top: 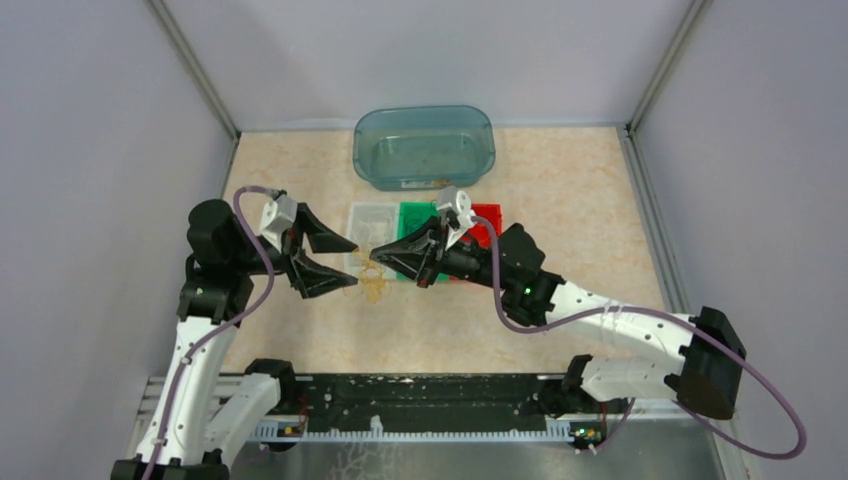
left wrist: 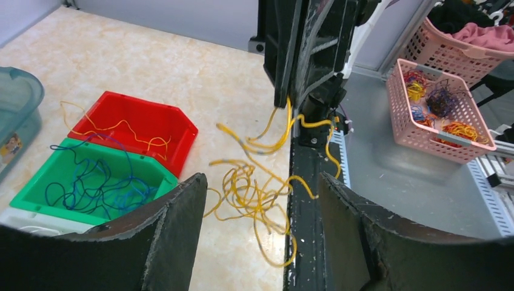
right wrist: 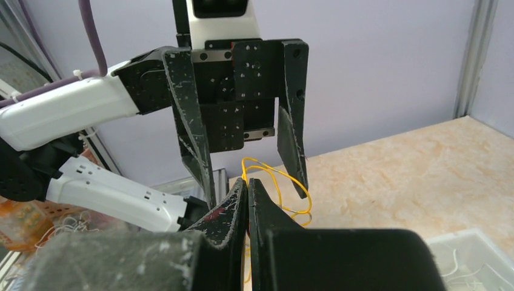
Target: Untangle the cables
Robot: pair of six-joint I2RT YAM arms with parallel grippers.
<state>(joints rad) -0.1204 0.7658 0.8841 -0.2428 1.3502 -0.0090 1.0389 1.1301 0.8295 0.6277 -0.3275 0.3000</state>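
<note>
ok, left pincer [top: 355,264]: jaws stood wide open with nothing between them, tips facing the right pincer, near it but apart
right pincer [top: 373,257]: jaws were pressed closed, pinching a strand of the yellow cables at the tips
yellow cables [left wrist: 254,197]: hung as a loose tangle above the tabletop [top: 560,200], below and between the two pincers; a few strands ran up from it to the right pincer's tips
blue cables [left wrist: 91,182]: lay coiled inside the green bin [left wrist: 151,170]
red bin [left wrist: 176,133]: sat just beside the green bin; one thin yellow-orange cable [left wrist: 121,127] lay in it
white bin [top: 366,222]: sat on the other side of the green bin; contents too faint to tell
bin row: white, green and red ran left to right in the top view, just behind the pincers
teal tub [top: 424,147]: sat at the far edge of the tabletop, behind the bins
pink basket [left wrist: 436,112]: stood on a grey surface beyond the tabletop, holding mixed coloured wire bundles
</note>
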